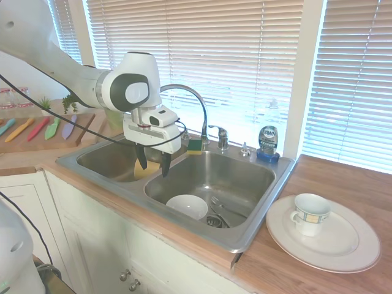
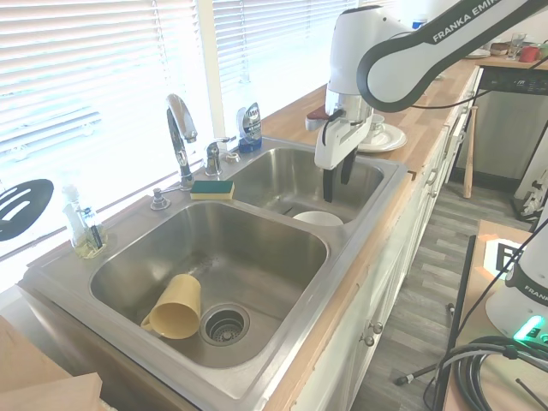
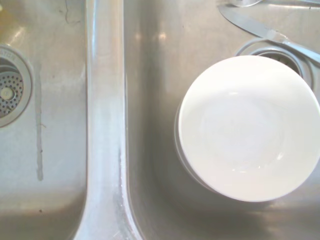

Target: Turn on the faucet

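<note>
The chrome faucet [image 1: 197,100] [image 2: 179,127] arches over the back rim of the double sink [image 1: 202,229], its small lever handle [image 1: 221,136] [image 2: 213,155] just beside its base. My gripper [image 1: 154,166] [image 2: 337,185] hangs open and empty, fingers pointing down, over the divider [image 3: 105,120] between the two basins. It is in front of the spout, well apart from the spout and the lever. The wrist view looks straight down on the divider and a white bowl [image 3: 247,127].
The white bowl [image 1: 187,206] and a knife [image 3: 265,32] lie in one basin, a yellow cup [image 2: 174,306] in the other. A sponge [image 1: 195,146], a sprayer cap [image 1: 244,149] and a blue soap bottle [image 1: 267,142] line the back rim. A plate [image 1: 343,245] bearing a mug [image 1: 309,214] sits on the counter.
</note>
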### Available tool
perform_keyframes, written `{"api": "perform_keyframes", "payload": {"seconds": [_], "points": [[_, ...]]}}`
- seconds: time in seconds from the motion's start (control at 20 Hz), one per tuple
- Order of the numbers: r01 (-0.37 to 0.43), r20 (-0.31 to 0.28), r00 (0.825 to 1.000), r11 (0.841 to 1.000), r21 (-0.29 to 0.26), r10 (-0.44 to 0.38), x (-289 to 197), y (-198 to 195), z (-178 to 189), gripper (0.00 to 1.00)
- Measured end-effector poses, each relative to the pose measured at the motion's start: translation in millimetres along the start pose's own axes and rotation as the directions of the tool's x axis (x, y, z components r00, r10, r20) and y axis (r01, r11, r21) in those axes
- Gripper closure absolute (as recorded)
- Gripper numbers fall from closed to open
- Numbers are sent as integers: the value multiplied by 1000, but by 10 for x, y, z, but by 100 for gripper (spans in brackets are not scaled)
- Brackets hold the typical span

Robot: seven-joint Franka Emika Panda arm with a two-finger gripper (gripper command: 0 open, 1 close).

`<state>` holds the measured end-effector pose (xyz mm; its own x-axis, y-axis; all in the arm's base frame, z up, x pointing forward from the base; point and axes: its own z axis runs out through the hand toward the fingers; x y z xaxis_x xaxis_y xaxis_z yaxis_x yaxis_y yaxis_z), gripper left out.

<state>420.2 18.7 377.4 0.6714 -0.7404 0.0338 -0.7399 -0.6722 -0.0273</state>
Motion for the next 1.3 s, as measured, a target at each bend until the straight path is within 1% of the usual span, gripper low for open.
{"api": "perform_keyframes", "payload": {"seconds": [0.15, 0.2, 0.7, 1.3], "points": [[5, -2, 1000, 1000, 0, -5, 7, 2, 3, 0], [6, -5, 1000, 1000, 4, -5, 11, -3, 0, 100], [9, -22, 1000, 1000, 20, -9, 19, -29, -18, 100], [11, -25, 1000, 1000, 19, -10, 19, -30, -19, 100]]}}
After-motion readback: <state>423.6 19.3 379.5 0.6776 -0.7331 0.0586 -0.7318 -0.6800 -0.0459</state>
